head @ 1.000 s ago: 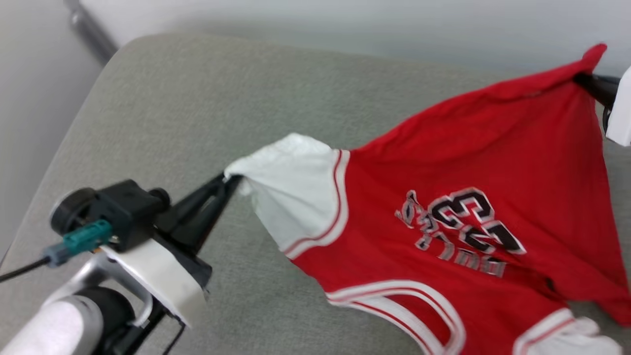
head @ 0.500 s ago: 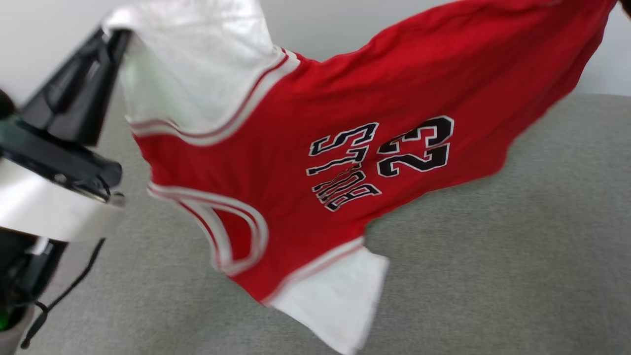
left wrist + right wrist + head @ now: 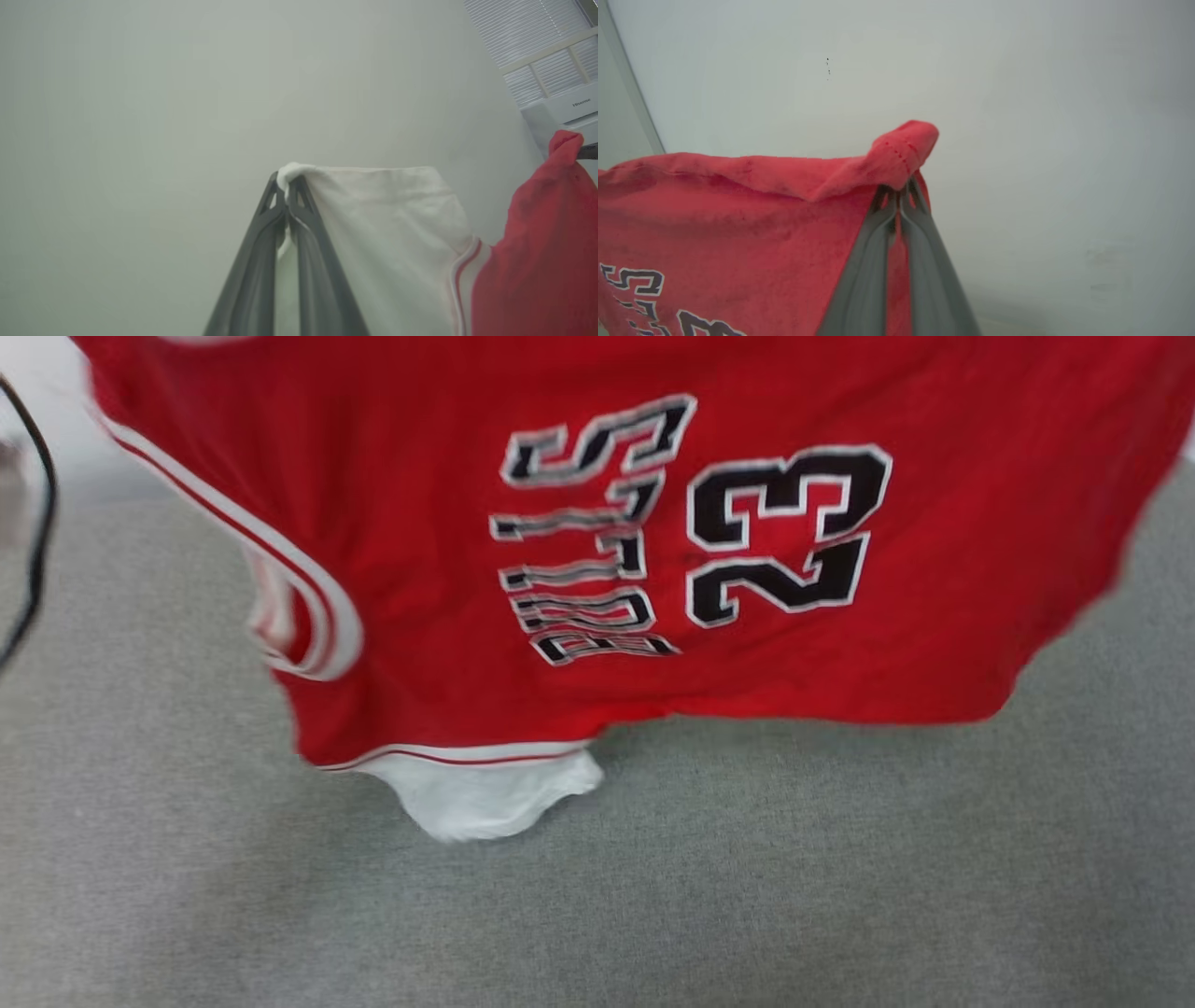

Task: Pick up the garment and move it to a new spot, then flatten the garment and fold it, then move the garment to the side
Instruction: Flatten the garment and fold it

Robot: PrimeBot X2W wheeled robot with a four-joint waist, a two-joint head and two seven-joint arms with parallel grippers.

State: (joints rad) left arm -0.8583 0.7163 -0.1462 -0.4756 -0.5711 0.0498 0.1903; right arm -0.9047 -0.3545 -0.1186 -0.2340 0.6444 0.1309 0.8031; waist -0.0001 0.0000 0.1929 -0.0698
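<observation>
Lifted higher, the garment (image 3: 934, 644) bares its lettering (image 3: 691, 532); wrist views reveal left tool (image 3: 286, 185) and right tool (image 3: 899, 195) clamping it.

1. The number "23" (image 3: 786, 535), in black numerals with white outlines, stands on the red chest of the garment (image 3: 990, 579).
2. Beside it is a block-letter word (image 3: 588, 532), turned sideways. Its top letter reads "S"; the rest is creased and blurred.
3. The brand "Hisense" (image 3: 581, 101), in small grey letters, is on a white louvred unit (image 3: 537, 79).
4. In the right wrist view, the same "S" (image 3: 633, 282) shows on the garment's red cloth.
</observation>
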